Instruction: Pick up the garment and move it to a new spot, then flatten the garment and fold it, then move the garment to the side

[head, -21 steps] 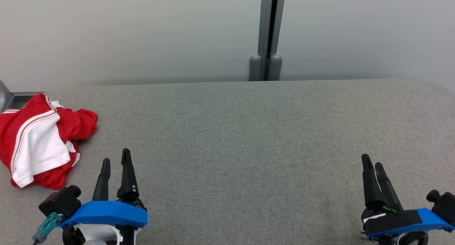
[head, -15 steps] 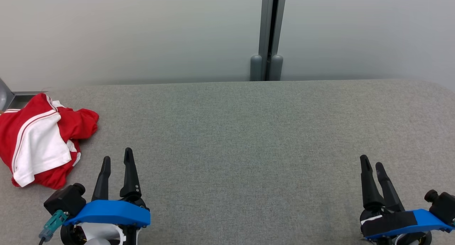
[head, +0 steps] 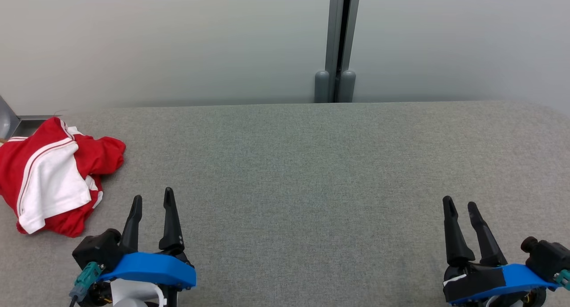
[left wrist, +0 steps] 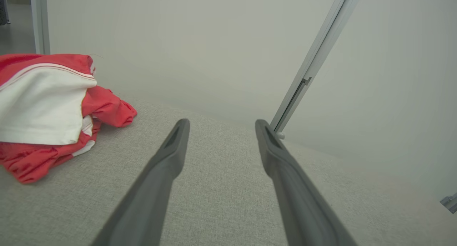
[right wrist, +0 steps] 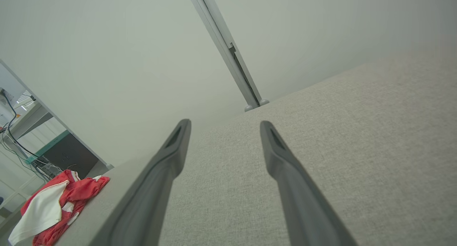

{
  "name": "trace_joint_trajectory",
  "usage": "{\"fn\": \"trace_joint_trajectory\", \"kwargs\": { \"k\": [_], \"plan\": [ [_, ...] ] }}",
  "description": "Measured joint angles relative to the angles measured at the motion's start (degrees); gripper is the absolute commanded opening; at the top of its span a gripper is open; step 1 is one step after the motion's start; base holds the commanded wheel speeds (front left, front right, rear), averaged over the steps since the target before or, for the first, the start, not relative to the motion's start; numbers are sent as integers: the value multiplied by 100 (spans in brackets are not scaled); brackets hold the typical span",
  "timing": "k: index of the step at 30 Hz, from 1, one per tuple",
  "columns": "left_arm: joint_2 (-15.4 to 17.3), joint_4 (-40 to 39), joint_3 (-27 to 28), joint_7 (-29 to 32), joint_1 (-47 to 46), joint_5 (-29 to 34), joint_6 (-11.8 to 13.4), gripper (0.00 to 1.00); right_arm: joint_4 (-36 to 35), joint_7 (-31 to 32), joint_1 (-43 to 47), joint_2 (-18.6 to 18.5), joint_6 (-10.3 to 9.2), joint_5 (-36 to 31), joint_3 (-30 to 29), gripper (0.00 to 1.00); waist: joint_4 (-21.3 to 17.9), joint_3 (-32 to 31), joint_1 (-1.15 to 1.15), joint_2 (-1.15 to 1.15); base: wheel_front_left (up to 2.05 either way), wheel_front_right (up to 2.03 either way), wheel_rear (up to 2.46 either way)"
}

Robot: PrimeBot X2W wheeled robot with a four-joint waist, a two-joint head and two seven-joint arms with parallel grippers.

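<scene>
Item 1. Red-and-white garment [head: 53,178]: I log it as a crumpled heap at the table's far left edge, a white panel with thin striped trim lying on top of red cloth. I cannot tell what kind of garment it is while it is bunched up like this. Nothing touches it.

Item 2. Table [head: 311,164]: covered in grey fabric, with a broad bare stretch across the middle and right.

Item 3. Left hand [head: 152,194]: low at my near left, near the garment but apart from it. Its fingers [left wrist: 160,174] are spread, hold nothing and point past the heap's right side.

Item 4. Right hand [head: 458,202]: low at my near right, well apart from the garment, also spread and holding nothing.

Item 5. Backdrop: pale wall panels [head: 178,39] joined by a grey metal post [head: 337,39] behind the table.

Step in hand, as I judge it: the first one, reaching for the pickup. No part of the task looks done.

Next move calls for: swinging the left hand further left and forward until the heap sits between its fingers, lowering it onto a raised fold, and closing on enough cloth that the garment lifts whole. The carry would then go toward the bare middle. I would watch the table edge beside the heap.
</scene>
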Motion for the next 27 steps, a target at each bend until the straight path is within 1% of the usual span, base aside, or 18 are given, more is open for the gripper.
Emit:
{"fn": "trace_joint_trajectory", "kwargs": {
  "k": [27],
  "plan": [
    [29,125,-201,-328,-3,1174,163,100,-18,-323,66,-9,1,-1340,120,100,42,-81,0,0,0,0,0]
  ]
}}
